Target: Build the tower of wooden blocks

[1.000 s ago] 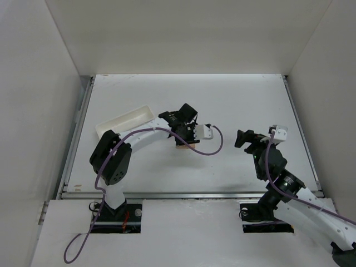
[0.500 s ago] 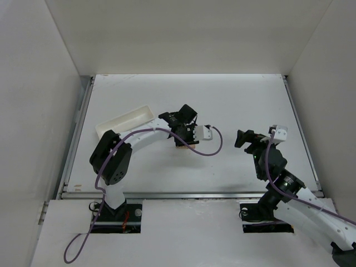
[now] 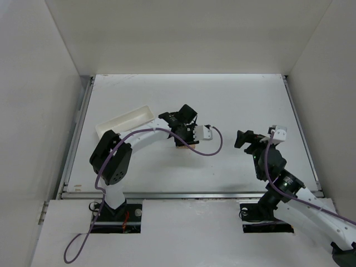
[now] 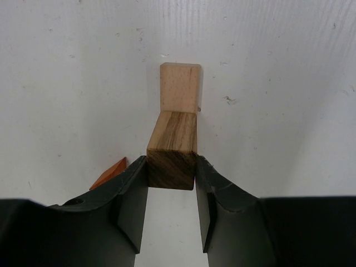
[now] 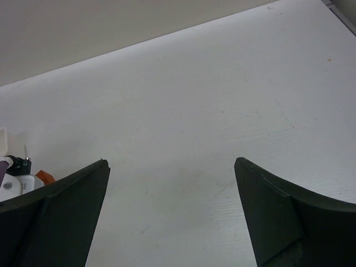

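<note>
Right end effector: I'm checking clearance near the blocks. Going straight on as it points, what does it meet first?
Probably only the bare table. The right end effector is open, and nothing lies between its fingers or just ahead, though depth is unclear.

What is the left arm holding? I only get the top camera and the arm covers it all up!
Observer: The left wrist view shows the left end effector shut on a darker wood block.
Operator: Are there more blocks hiding there?
Observer: Yes. A pale tan block sits just beyond the held one. Their ends seem to meet, but I cannot be sure they touch.
Operator: Where's the roof piece?
Observer: The tip of a reddish-brown roof piece pokes out beside the finger on the picture's left.
Operator: Is the other arm holding anything?
Observer: No. The right wrist view shows the right end effector open, with nothing between its fingers.
</note>
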Tool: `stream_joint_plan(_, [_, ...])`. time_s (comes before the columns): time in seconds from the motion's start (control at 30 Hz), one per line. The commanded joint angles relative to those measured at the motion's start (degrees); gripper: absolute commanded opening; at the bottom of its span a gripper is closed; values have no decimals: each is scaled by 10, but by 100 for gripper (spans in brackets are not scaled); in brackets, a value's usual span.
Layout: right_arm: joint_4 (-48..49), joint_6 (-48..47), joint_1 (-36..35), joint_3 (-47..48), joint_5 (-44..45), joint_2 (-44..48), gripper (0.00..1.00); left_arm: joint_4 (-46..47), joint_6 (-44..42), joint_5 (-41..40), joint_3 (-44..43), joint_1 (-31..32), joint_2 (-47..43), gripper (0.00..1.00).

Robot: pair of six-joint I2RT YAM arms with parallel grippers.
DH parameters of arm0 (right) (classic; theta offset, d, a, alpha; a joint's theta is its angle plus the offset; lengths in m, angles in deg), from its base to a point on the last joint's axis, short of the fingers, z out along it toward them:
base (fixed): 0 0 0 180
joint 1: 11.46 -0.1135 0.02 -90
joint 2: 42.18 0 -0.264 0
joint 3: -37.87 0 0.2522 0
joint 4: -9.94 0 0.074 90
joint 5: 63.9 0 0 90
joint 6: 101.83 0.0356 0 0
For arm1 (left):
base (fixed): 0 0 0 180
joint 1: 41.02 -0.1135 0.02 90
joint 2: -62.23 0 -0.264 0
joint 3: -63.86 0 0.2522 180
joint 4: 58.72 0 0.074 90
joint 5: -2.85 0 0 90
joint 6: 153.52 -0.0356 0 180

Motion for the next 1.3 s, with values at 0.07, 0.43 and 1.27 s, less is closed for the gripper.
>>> stream_joint_plan(0.07, [7, -6, -1, -4, 2, 5, 100, -4, 7, 2, -32, -1, -12, 0])
stream_joint_plan(0.43, [7, -6, -1, -4, 2, 5, 100, -30, -4, 7, -49, -1, -12, 0])
stream_joint_plan(1.27, [7, -6, -1, -4, 2, 5, 100, -17, 12, 13, -43, 4, 10, 0])
